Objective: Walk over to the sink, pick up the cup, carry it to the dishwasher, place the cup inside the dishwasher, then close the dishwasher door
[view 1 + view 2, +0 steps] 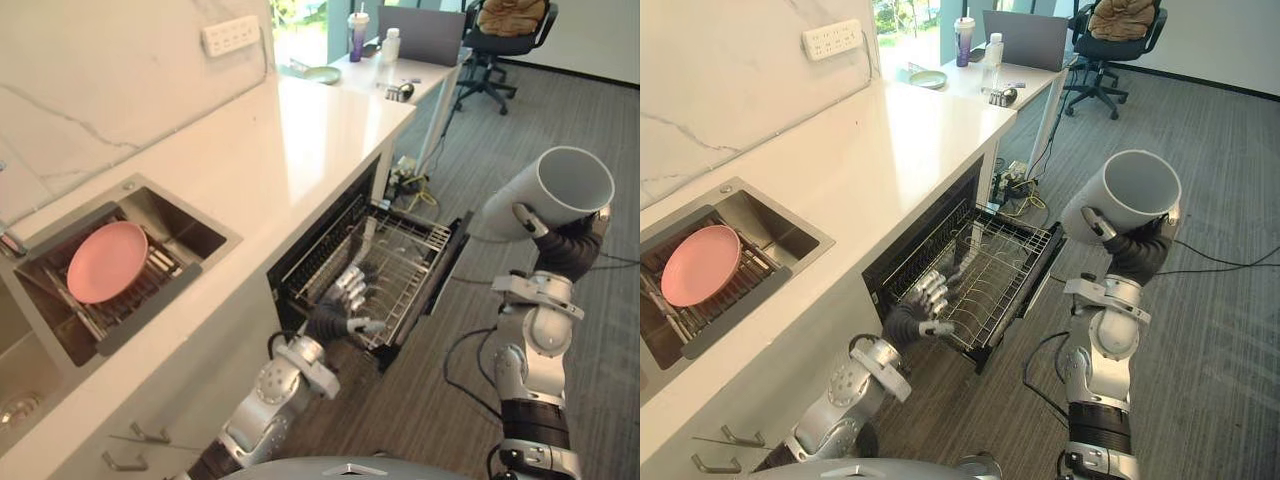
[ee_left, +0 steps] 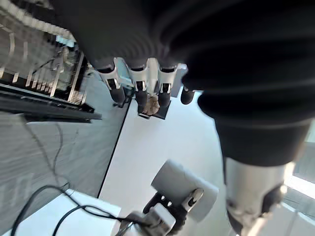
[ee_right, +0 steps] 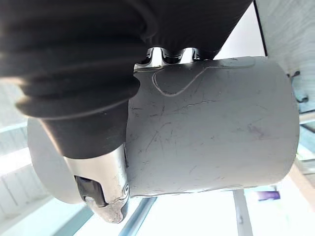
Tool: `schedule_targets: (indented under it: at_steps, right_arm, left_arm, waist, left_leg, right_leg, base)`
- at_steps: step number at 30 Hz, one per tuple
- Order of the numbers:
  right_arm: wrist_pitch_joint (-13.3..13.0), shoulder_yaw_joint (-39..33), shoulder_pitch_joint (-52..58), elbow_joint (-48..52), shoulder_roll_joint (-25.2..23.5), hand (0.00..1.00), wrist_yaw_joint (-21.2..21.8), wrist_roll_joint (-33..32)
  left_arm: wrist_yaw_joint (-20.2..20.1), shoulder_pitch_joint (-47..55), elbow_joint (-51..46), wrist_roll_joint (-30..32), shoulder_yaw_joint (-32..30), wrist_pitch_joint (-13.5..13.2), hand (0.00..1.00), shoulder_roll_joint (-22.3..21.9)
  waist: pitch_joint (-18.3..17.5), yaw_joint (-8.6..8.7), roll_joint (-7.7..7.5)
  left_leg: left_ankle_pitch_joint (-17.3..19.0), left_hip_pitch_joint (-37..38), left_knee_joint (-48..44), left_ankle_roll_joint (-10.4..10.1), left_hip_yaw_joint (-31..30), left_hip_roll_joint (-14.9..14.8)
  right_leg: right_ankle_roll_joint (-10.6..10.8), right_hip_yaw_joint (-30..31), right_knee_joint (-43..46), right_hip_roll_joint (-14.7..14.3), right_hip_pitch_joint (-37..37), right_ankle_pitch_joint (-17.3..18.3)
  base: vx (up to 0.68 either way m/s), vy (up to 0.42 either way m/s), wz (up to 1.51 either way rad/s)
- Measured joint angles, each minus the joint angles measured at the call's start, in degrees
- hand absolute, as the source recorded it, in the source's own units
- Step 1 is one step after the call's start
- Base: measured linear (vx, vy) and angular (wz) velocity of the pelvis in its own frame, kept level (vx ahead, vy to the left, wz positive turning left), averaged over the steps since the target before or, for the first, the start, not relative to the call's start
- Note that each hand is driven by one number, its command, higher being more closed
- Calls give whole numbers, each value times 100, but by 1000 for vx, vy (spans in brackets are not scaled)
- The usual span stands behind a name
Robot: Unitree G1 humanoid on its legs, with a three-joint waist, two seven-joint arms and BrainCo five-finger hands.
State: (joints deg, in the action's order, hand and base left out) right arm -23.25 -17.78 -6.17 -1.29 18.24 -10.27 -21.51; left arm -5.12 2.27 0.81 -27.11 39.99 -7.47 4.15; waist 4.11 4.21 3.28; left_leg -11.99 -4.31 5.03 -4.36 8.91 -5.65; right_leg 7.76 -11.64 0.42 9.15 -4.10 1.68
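White cup (image 1: 550, 195) tilted aloft, dishwasher (image 1: 292, 262) open

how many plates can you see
2: a pink plate in the sink, a green plate on the far desk. More could be hidden in the dishwasher.

In my right hand (image 1: 566, 246) sits the cup (image 1: 555, 192), dishwasher rack (image 1: 405, 262) to its left — my left hand (image 1: 338, 312) over that rack, sink (image 1: 188, 236) farther left.

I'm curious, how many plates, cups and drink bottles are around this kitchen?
Plates: 2 (pink plate in the sink, green plate on the far desk)
Cups: 1 (white cup, held in the right hand)
Bottles: 2 (purple tumbler, clear bottle, both on that desk)
Total: 5
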Motion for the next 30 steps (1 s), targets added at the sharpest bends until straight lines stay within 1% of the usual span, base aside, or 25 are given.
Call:
schedule_targets:
  at_steps: [1, 2, 4, 5, 6, 7, 8, 9, 10, 11, 12, 13, 14, 15, 16, 17, 18, 19, 20, 22, 23, 25, 28, 29, 30]
  right_arm:
    - [2, -49, 68, -98, 41, 100, 18, 92]
    - [2, -63, 96, -148, 47, 100, 32, 126]
    - [116, -22, 176, -322, 35, 100, 81, 163]
    - [218, 75, 224, -481, -21, 100, 160, 168]
    - [240, 129, 273, -525, -68, 100, 167, 169]
    - [280, 278, 332, -712, -197, 100, 221, 178]
    - [308, 384, 350, -822, -262, 100, 220, 188]
    - [368, 598, 353, -1102, -383, 100, 211, 343]
    - [405, 833, 359, -1351, -512, 100, 145, 597]
    - [427, 908, 364, -1459, -586, 100, 70, 822]
    - [442, 1027, 370, -1640, -713, 100, -140, 1373]
    - [443, 1070, 369, -1701, -746, 100, -273, 1685]
    - [458, 1082, 364, -1785, -771, 100, -478, 2211]
    - [481, 1073, 343, -1786, -755, 100, -646, 2497]
    - [486, 1064, 311, -1794, -728, 100, -729, 2605]
    - [527, 1067, 125, -1855, -629, 100, -875, 2759]
    - [569, 1066, 14, -1903, -586, 100, -922, 2820]
    - [640, 1063, -206, -2034, -473, 100, -996, 2862]
    - [680, 1062, -283, -2063, -395, 100, -1019, 2863]
    - [859, 1041, -612, -2221, -123, 100, -1027, 2862]
    - [934, 1029, -683, -2247, -62, 100, -1027, 2863]
    - [1221, 1024, -924, -2283, 201, 100, -995, 2873]
    - [1336, 988, -1206, -2761, 437, 100, -961, 2873]
    - [1335, 930, -1305, -2932, 534, 100, -960, 2867]
    - [1336, 876, -1315, -2967, 570, 100, -960, 2867]
  left_arm:
    - [-33, 132, 94, -9, 64, 146, 0, 52]
    - [-10, 208, 199, 15, 56, 212, 0, 53]
    - [320, 401, 964, 304, -120, 329, 0, 40]
    - [653, 538, 1555, 697, -484, 333, 0, 39]
    - [780, 581, 1798, 892, -684, 326, 0, 52]
    - [1141, 637, 2271, 1454, -1121, 295, 0, 103]
    - [1308, 641, 2502, 1709, -1327, 287, 0, 145]
    - [1584, 640, 2932, 2139, -1713, 285, 0, 205]
    - [1789, 641, 3280, 2474, -2073, 299, 0, 300]
    - [1888, 644, 3434, 2568, -2246, 318, 0, 327]
    - [2049, 649, 3732, 2626, -2542, 358, 0, 362]
    - [2133, 693, 3866, 2624, -2681, 404, 0, 383]
    - [2278, 730, 4112, 2636, -2960, 520, 0, 398]
    - [2394, 807, 4266, 2713, -3285, 597, 0, 360]
    - [2447, 812, 4310, 2757, -3461, 640, 0, 373]
    - [2476, 839, 4434, 2962, -3739, 787, 0, 452]
    - [2473, 850, 4505, 3005, -3775, 860, 0, 494]
    - [2436, 866, 4613, 3033, -3792, 1029, 0, 574]
    - [2388, 864, 4664, 3062, -3804, 1096, 0, 601]
    - [2084, 883, 4821, 3070, -3828, 1275, 0, 579]
    - [1987, 888, 4833, 3057, -3829, 1294, 0, 571]
    - [1651, 894, 4861, 2805, -3901, 1357, 0, 518]
    - [1465, 932, 4980, 2513, -3993, 1365, 0, 475]
    - [1448, 953, 4983, 2458, -3993, 1346, 0, 453]
    - [1435, 963, 4983, 2438, -3993, 1337, 0, 435]
  waist:
    - [1, -29, -2]
    - [3, -35, -5]
    - [22, -66, -34]
    - [54, -86, -84]
    - [74, -88, -111]
    - [112, -92, -172]
    - [135, -93, -208]
    - [159, -145, -246]
    - [182, -237, -284]
    - [197, -281, -307]
    - [226, -348, -346]
    - [257, -369, -357]
    - [272, -421, -369]
    - [281, -433, -370]
    - [303, -439, -367]
    - [371, -469, -353]
    - [414, -472, -348]
    - [512, -479, -338]
    - [574, -493, -325]
    - [799, -538, -256]
    - [831, -560, -236]
    - [1040, -592, -134]
    - [1322, -637, -37]
    - [1479, -658, 25]
    - [1530, -658, 62]
  left_leg:
    - [2, -19, 0, 1, -33, 3]
    - [2, -34, 0, 1, -56, 4]
    - [1, -71, 1, 2, -115, 2]
    - [4, -64, 0, -1, -165, 25]
    - [5, -57, 0, -2, -206, 30]
    - [8, -52, 0, -7, -284, 33]
    - [10, -40, 0, -11, -313, 32]
    - [22, -30, 0, -27, -340, 30]
    - [33, -34, 0, -38, -347, 31]
    - [38, -40, 0, -37, -353, 32]
    - [46, -59, -1, -34, -407, 57]
    - [51, -56, -1, -30, -438, 81]
    - [65, -57, -1, -12, -454, 136]
    - [81, -59, -1, 7, -495, 200]
    - [85, -58, -1, 13, -543, 223]
    - [92, -59, -1, 26, -559, 237]
    - [92, -59, -1, 28, -559, 238]
    - [92, -62, -1, 28, -564, 240]
    - [93, -68, -1, 25, -567, 246]
    - [78, -143, -1, 20, -589, 254]
    - [64, -193, -1, 28, -592, 251]
    - [-29, -377, -4, 73, -689, 257]
    - [-102, -499, -7, 90, -810, 277]
    - [-134, -533, -16, 90, -885, 286]
    - [-157, -572, -22, 79, -926, 293]
  right_leg:
    - [8, -24, 3, 0, -1, 20]
    - [11, -40, 4, 0, 0, 29]
    - [27, -115, 5, 1, -3, 52]
    - [52, -181, 4, 0, -47, 99]
    - [56, -216, 4, -4, -81, 119]
    - [53, -312, 10, -9, -141, 159]
    - [48, -341, 8, -12, -175, 172]
    - [40, -363, 9, -20, -199, 189]
    - [28, -375, 8, -24, -201, 196]
    - [22, -388, 8, -20, -204, 196]
    - [26, -466, 5, 3, -229, 201]
    - [45, -500, 2, 16, -268, 212]
    - [81, -552, 6, 57, -317, 228]
    - [99, -633, -5, 93, -382, 227]
    - [118, -652, -3, 108, -402, 228]
    - [124, -650, 4, 122, -393, 232]
    - [125, -644, 5, 123, -385, 232]
    - [125, -645, 13, 120, -380, 232]
    - [124, -647, 15, 119, -376, 232]
    - [95, -662, 21, 114, -311, 250]
    - [94, -661, 30, 109, -253, 249]
    - [120, -708, 68, 94, -123, 206]
    - [122, -823, 98, 89, -72, 207]
    - [123, -885, 110, 83, -74, 207]
    - [123, -937, 117, 81, -65, 207]
  base:
    - [20, -18, 13]
    - [19, -17, 17]
    - [19, -17, 17]
    - [21, -18, 17]
    - [31, -28, 29]
    - [25, -26, 27]
    - [29, -32, 25]
    - [28, -31, 12]
    - [28, -29, 8]
    - [37, -29, 14]
    - [51, -25, 20]
    - [57, -19, 34]
    - [84, -4, 35]
    - [74, 4, 34]
    - [73, 1, 19]
    - [28, -4, 4]
    - [10, -10, -3]
    - [0, 0, 0]
    - [0, 0, 0]
    - [-47, -1, 5]
    - [-50, 2, 9]
    - [-15, -2, 18]
    - [-22, -13, 26]
    - [-21, -14, 26]
    - [-33, -9, 29]
